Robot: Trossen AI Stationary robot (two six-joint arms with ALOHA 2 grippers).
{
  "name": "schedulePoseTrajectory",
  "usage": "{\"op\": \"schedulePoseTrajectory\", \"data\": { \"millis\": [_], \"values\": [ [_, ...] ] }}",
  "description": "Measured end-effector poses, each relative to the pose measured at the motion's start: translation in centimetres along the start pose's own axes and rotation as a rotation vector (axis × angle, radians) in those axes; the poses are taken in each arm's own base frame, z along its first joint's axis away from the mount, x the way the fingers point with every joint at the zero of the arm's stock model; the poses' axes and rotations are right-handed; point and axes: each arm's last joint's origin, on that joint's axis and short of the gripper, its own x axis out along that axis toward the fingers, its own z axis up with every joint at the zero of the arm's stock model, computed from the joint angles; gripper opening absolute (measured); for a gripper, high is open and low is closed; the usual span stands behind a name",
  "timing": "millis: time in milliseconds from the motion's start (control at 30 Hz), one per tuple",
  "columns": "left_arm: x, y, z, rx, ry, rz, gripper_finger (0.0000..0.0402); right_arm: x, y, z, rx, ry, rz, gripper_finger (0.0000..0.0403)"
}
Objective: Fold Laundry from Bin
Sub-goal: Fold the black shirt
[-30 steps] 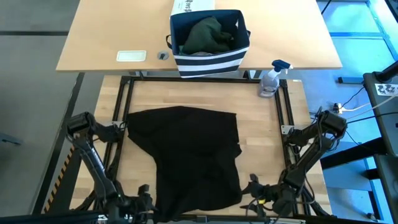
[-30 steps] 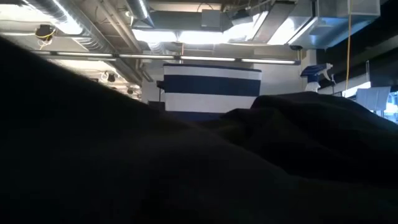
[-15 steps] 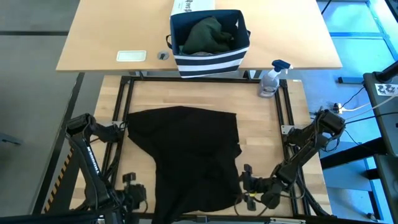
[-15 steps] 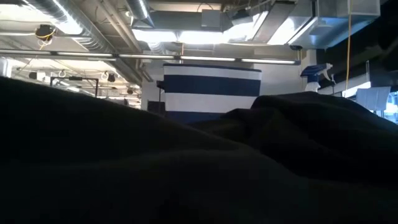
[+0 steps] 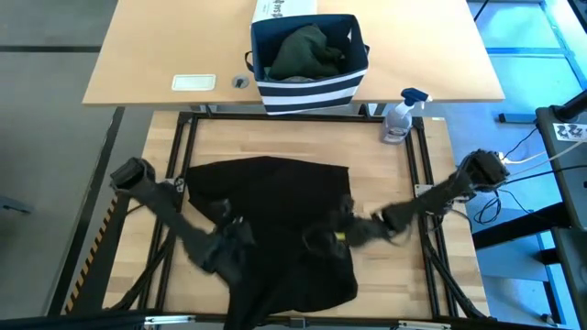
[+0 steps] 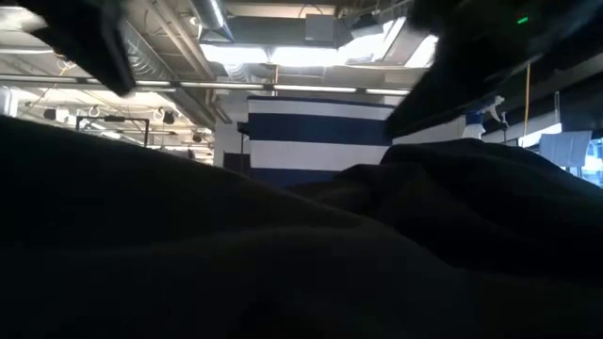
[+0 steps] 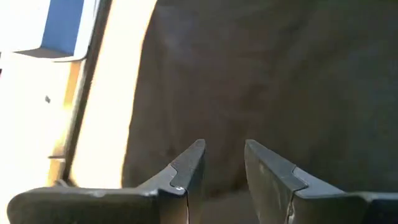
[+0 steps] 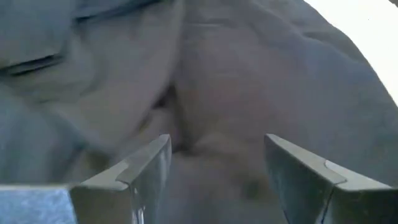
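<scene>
A: Where is the black garment (image 5: pixel 280 229) placed relative to the two claws?

B: It is spread flat on the near wooden table (image 5: pixel 394 183), its long axis running from the near edge toward the bin. The left gripper (image 5: pixel 234 252) is held over its left part, the right gripper (image 5: pixel 321 240) over its right-middle part. Both are directly above cloth.

A: How are the jaws set?

B: The left fingers (image 7: pixel 186 171) are parted by a narrow gap with nothing between them. The right fingers (image 8: pixel 149 165) are spread wide, also empty, with wrinkled fabric just beyond.

A: Which arm is nearer the cloth's middle?

B: The right one, it is judged; the left sits closer to the side edge.

A: And farther back?

B: The striped bin (image 5: pixel 310 87) is seen on the far table, well apart, with a dark green garment (image 5: pixel 307 53) still inside.
</scene>
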Motion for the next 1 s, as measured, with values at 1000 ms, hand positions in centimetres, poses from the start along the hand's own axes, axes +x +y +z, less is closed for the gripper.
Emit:
{"op": "schedulePoseTrajectory", "data": {
  "millis": [1000],
  "values": [
    [18.0,17.9,-8.2,-0.601,0.005,-0.409,0.0107,5.1,-22.8,-0.7,0.287,0.253,-0.117,0.0255]
  ]
}}
